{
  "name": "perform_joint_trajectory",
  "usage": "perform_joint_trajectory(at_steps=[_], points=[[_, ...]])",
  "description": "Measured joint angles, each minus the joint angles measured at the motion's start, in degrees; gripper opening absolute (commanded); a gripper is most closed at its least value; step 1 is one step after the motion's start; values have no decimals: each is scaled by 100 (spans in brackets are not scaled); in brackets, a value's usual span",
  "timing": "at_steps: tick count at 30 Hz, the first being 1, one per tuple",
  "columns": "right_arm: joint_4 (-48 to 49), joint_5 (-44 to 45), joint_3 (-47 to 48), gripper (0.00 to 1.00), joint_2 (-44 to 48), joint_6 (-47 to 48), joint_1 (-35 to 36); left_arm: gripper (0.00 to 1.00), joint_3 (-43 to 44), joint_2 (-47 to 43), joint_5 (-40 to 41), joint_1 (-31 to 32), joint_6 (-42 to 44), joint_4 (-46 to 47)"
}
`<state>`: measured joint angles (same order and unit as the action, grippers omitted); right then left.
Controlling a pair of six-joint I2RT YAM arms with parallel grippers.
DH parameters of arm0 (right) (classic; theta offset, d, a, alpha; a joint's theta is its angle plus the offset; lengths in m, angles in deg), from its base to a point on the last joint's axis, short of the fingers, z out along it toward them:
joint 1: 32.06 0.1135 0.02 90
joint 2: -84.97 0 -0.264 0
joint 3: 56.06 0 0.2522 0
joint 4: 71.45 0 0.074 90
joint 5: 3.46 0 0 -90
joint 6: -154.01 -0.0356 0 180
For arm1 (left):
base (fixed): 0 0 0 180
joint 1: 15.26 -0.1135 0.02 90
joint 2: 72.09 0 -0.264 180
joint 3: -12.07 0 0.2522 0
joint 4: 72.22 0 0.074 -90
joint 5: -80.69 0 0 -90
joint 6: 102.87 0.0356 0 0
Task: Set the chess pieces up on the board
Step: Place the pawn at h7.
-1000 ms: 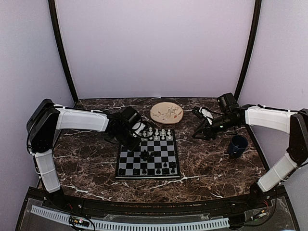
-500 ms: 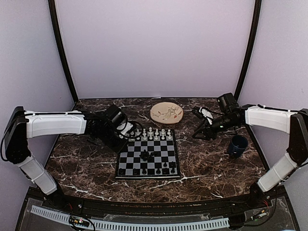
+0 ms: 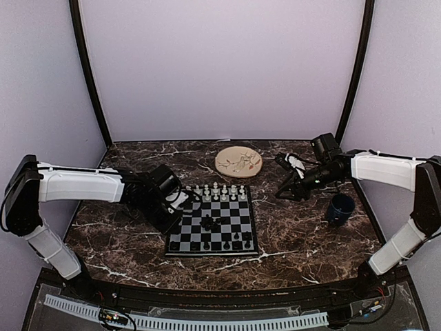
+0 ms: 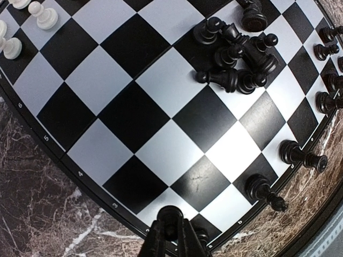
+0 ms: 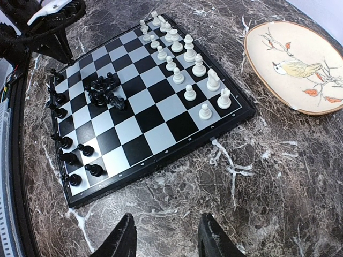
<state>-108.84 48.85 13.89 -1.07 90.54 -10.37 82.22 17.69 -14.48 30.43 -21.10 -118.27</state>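
Several black pieces [image 4: 244, 53] heaped on board [image 4: 134, 112], left fingers [image 4: 158, 243] pinched together, right fingers [image 5: 122, 241] apart, plate [image 5: 268, 48], mug [image 3: 340, 207] nearby.

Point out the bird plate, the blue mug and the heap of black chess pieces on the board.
bird plate [image 5: 293, 68], right wrist view, on the painted bird at its middle.
blue mug [image 3: 340, 207], top view, on its body.
heap of black chess pieces [image 4: 236, 53], left wrist view, on a piece mid-heap.

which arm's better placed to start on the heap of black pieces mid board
Left. The left gripper, shut, sits at the left edge of the board, nearest the black heap; the right gripper hangs open off it, farther away.
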Motion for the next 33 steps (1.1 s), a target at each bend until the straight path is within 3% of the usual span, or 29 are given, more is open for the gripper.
perform_joint_trajectory(at_steps=[20,33], points=[[0,2,0,40,0,2,0,8,-144,170,7,146,-59,-15],[0,2,-2,40,0,0,0,34,-46,177,98,149,-72,-251]])
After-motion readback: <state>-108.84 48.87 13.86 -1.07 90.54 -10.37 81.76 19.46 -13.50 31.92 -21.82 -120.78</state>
